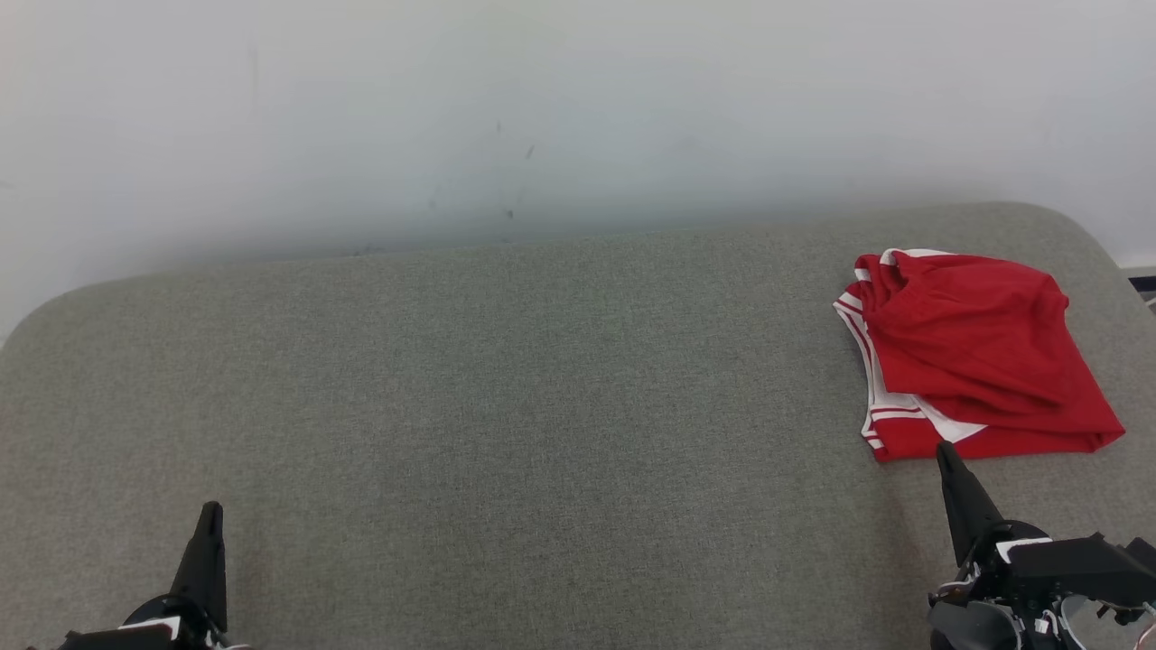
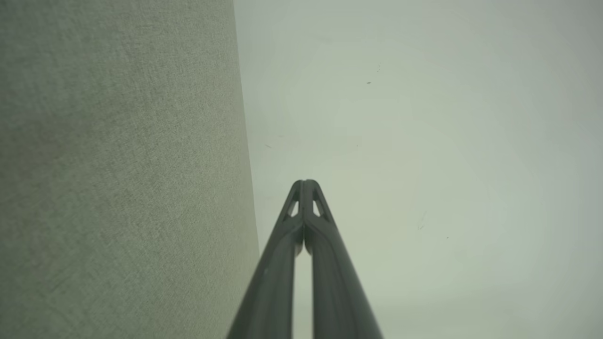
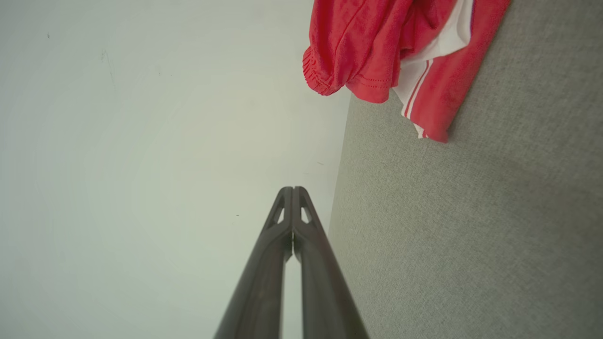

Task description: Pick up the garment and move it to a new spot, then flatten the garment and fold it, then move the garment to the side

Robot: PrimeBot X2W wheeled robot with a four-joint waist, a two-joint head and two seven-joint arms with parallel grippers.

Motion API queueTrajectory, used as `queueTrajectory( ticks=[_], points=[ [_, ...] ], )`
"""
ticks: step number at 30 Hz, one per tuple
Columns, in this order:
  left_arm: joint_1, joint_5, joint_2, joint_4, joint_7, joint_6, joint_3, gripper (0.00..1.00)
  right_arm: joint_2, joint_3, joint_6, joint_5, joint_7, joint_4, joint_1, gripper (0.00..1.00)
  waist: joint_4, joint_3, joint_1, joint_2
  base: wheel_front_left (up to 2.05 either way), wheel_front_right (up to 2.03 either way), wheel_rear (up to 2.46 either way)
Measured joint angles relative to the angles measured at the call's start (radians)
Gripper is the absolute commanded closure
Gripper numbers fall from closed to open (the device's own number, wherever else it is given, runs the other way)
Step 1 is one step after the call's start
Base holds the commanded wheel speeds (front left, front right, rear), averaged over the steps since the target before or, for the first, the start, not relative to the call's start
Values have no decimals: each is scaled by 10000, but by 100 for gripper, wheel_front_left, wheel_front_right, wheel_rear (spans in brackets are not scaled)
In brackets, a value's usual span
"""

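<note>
**Grey Work Surface and Back Wall: Garment at Far Right, Both Grippers Empty**

The work surface [image 1: 542, 406] is a broad top covered in grey woven fabric, with rounded far corners. The weave looks even and flat, with faint darker shading across the middle. Directly behind it stands a pale, plain wall [image 1: 578, 99] that carries a few small dark specks [image 1: 508, 214] near its centre.

The garment [image 1: 980, 361], red with white stripes and white trim, lies in a roughly folded, creased bundle on the far right of the surface, close to the back edge.

The left gripper [image 1: 210, 519] is at the near left over bare fabric, well apart from the garment, its fingers pressed together and holding nothing. The right gripper [image 1: 946, 459] is at the near right, also closed and empty. Its tip points toward the garment's near edge, and the right wrist view shows bare fabric between the two.
</note>
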Motion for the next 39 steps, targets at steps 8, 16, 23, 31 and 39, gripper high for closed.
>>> queueTrajectory(
  ticks=[8,16,23,31,39],
  points=[
    [0,-2,0,-2,0,0,0,100,0,0,0,0,0,0,0,100,0,0,0,0,0,0,0],
    [0,-2,0,-2,0,0,-2,100,0,0,0,0,0,0,0,100,0,0,0,0,0,0,0],
    [0,-2,0,-2,0,0,-2,100,0,2,2,0,0,0,0,100,0,0,0,0,0,0,0],
    [0,-2,0,-4,0,0,-2,100,0,2,2,0,-2,0,0,100,0,0,0,0,0,0,0],
    [0,-2,0,-4,0,0,-2,100,0,2,2,0,-2,0,0,100,0,0,0,0,0,0,0]
  ],
)
